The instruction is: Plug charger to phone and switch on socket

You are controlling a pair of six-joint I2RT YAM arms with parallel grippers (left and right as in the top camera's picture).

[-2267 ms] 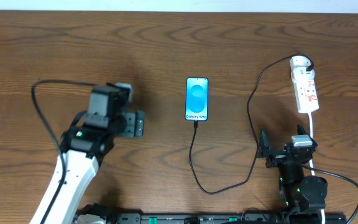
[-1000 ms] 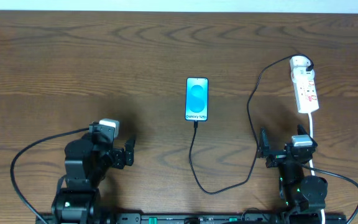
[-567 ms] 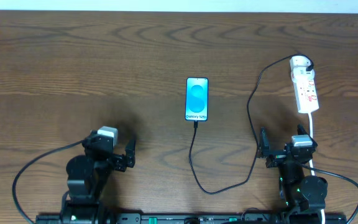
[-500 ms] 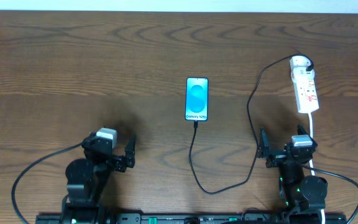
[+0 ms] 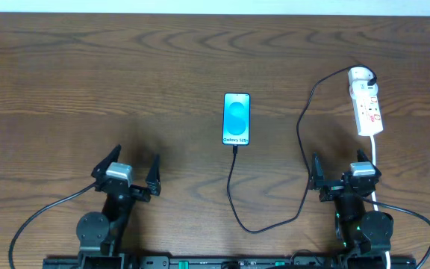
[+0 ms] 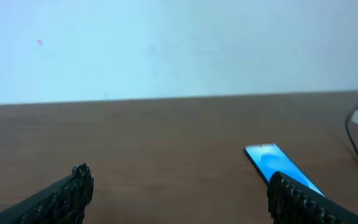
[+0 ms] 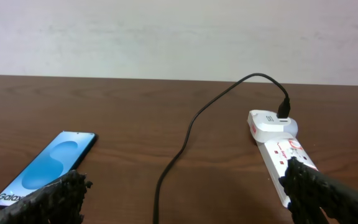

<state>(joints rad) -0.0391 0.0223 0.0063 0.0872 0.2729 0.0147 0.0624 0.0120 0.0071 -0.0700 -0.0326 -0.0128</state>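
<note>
The phone (image 5: 237, 119) lies flat at the table's middle, its blue screen lit; it also shows in the left wrist view (image 6: 277, 165) and the right wrist view (image 7: 45, 165). The charger's black cable (image 5: 239, 209) runs from the phone's near end in a loop to the white plug on the socket (image 5: 366, 101) at the right, also seen in the right wrist view (image 7: 278, 148). My left gripper (image 5: 126, 171) is open and empty at the front left. My right gripper (image 5: 340, 173) is open and empty at the front right, below the socket.
The socket's white cord (image 5: 374, 161) runs from the strip toward the right arm base. Black arm cables (image 5: 43, 213) loop over the table's front left. A pale wall (image 7: 179, 37) stands behind the table's far edge.
My left arm has drawn back from the table's middle left to the front edge and its gripper has stayed open. The phone, cable, socket and right arm have not moved.
</note>
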